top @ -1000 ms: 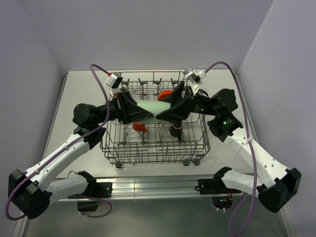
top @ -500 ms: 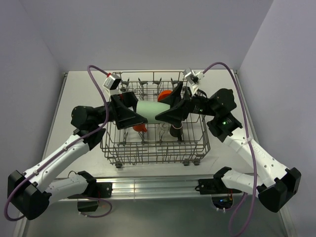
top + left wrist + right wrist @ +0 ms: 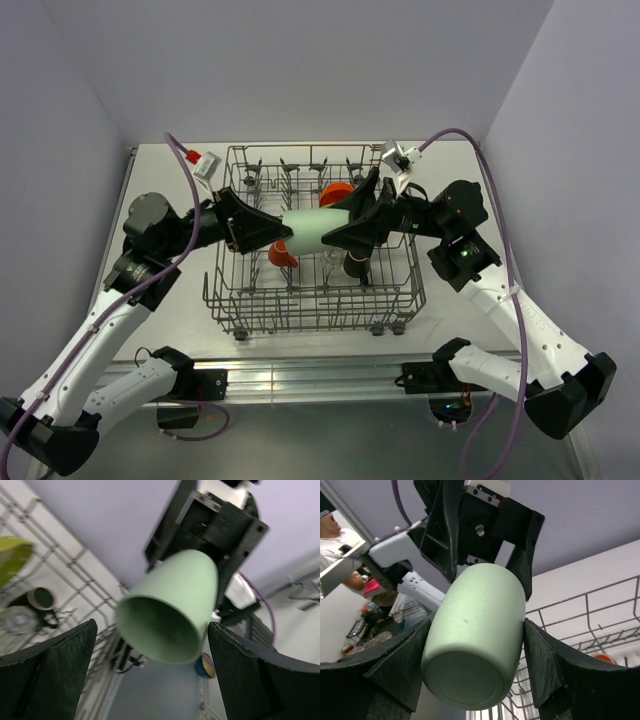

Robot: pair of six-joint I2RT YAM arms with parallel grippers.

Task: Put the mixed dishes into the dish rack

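Trainee: Why does the pale green cup [image 3: 308, 229] lie on its side above the dish rack [image 3: 225, 290]?

Technician: It hangs between the two arms, clear of the wires. The right claw [image 3: 476, 650] clamps the closed base end, with its fingers pressed on both flanks. The mouth faces 9 o'clock, toward the left claw [image 3: 152, 630].

Trainee: Does the left claw share the load?

Technician: No. Its fingers [image 3: 55, 675] stand wide, clear of the rim on both sides. Judgement: this is a transfer, and the right arm is the sole holder.

Trainee: Why grip the base?

Technician: Probably to leave the mouth free to be turned down over the tines. Occupied positions, taken from the cup:
- 1 o'clock: orange bowl [image 3: 337, 190]
- 5 o'clock: dark brown mug [image 3: 357, 265]
- 7 o'clock: small orange handled cup [image 3: 282, 255]

All three sit lower, inside the rack. Placement calls for a bay apart from these.
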